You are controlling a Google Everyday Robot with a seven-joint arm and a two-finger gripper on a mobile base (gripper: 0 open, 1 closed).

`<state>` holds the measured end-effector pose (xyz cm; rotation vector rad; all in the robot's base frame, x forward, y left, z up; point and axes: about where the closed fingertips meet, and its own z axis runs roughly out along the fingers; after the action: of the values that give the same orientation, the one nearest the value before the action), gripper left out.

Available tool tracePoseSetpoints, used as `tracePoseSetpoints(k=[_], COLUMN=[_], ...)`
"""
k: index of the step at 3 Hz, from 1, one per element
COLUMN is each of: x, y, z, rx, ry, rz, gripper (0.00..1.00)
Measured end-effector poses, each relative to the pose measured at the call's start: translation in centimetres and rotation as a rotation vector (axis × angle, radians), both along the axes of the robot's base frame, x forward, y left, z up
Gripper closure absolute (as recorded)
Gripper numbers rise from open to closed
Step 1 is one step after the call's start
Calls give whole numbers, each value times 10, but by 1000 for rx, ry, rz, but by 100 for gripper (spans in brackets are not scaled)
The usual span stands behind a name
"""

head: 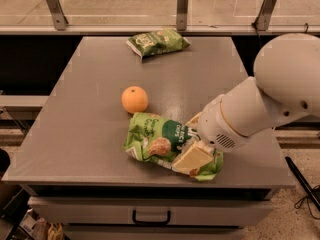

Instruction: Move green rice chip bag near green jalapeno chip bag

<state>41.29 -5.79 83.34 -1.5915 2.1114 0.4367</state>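
The green rice chip bag (152, 136) is large, crinkled and lime green, with a dark patch and white letters. It lies near the table's front edge, right of the middle. My gripper (192, 158) is down on the bag's right end, and its cream tip rests over the bag's surface. The white arm (260, 109) reaches in from the right and hides part of that end. The green jalapeno chip bag (157, 42) is smaller and darker. It lies at the far edge of the table, well apart from the rice bag.
An orange (134, 99) sits on the grey table (85, 94), just behind and left of the rice bag, between the two bags. A rail with metal posts (182, 6) runs behind the table. A drawer handle (151, 217) shows below the front edge.
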Motion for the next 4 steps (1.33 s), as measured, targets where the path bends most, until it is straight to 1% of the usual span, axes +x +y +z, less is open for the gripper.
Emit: tracePoseSetpoints(k=[1,2,3,4], x=[0,0,10,30], y=[0,0,-6,-18], z=[0,1,18,44], rx=[0,-1,1,9], ry=[0,-3,-38,-89], rz=[0,1,18,35], gripper=[100,100,100,100])
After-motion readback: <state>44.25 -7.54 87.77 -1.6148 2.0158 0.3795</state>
